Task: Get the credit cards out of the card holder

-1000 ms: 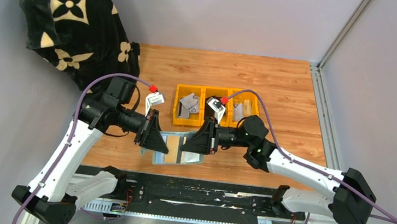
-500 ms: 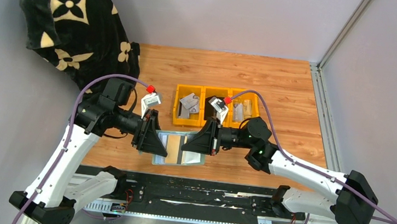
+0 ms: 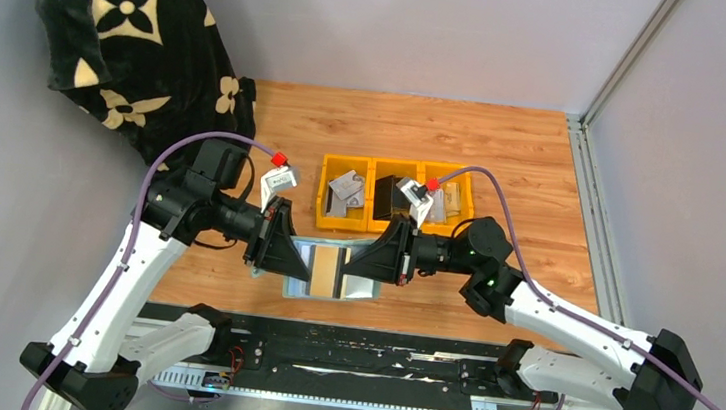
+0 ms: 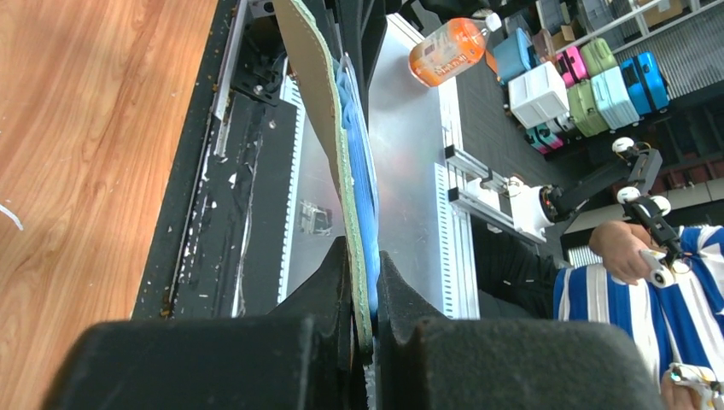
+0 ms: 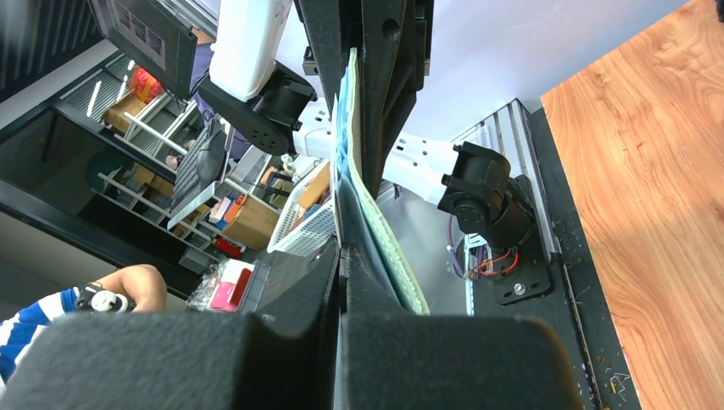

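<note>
The pale sage-green card holder (image 3: 302,293) hangs open in the air between my two grippers, above the table's near edge. My left gripper (image 3: 298,270) is shut on its left half; in the left wrist view the jaws (image 4: 363,249) clamp the green cover (image 4: 320,102) and the blue lining. A tan credit card (image 3: 325,272) with a dark stripe shows between the grippers. My right gripper (image 3: 353,269) is shut on its right edge. In the right wrist view (image 5: 340,248) a thin edge sits between the shut fingers, and the holder's green flap (image 5: 388,248) lies outside them.
Three yellow bins (image 3: 392,230) stand just behind the grippers, holding grey pieces and a black item. A black bag with cream flowers (image 3: 133,42) fills the far left corner. A black rail (image 3: 355,350) runs along the near edge. An aluminium frame (image 3: 592,187) bounds the right side.
My right gripper has moved to the right, away from the left one. The tan card still shows between them. The left gripper has hardly moved.
</note>
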Action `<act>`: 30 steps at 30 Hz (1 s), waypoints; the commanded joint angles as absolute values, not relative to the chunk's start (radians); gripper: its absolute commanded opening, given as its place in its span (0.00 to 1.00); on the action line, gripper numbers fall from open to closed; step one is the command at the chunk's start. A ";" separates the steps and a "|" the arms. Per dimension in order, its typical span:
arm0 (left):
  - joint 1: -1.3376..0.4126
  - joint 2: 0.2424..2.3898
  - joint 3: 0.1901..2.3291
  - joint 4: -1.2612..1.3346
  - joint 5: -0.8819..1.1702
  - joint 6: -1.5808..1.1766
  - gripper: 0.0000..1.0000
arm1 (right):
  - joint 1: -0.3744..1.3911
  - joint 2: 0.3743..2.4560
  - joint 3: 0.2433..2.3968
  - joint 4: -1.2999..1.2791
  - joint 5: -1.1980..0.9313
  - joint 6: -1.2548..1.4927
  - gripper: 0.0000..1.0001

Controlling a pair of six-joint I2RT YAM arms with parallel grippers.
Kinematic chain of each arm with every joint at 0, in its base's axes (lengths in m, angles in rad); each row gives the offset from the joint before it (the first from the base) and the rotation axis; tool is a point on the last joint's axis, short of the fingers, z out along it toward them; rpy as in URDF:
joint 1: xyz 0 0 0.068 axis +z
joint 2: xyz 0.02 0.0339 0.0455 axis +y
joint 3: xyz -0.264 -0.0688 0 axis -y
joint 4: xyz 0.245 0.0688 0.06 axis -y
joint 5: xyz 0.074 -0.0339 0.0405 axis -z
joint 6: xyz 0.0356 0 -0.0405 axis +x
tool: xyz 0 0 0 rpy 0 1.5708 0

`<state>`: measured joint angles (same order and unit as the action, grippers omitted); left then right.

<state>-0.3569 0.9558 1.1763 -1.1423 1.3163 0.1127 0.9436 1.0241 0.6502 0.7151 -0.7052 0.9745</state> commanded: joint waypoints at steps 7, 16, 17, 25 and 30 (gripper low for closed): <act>-0.357 0.954 1.208 -1.177 1.335 0.111 0.03 | 0.926 1.042 0.651 0.777 -0.754 0.988 0.12; -0.354 0.965 1.218 -1.177 1.265 0.099 0.00 | 0.949 1.065 0.654 0.796 -0.735 0.990 0.11; -0.352 0.964 1.218 -1.177 1.248 0.100 0.00 | 0.948 1.048 0.648 0.786 -0.723 0.988 0.05; -0.345 0.982 1.239 -1.179 1.050 0.121 0.00 | 0.854 0.915 0.633 0.537 -0.704 0.900 0.00; -0.346 0.980 1.237 -1.199 0.941 0.179 0.00 | 0.716 0.828 0.651 0.299 -0.740 0.815 0.00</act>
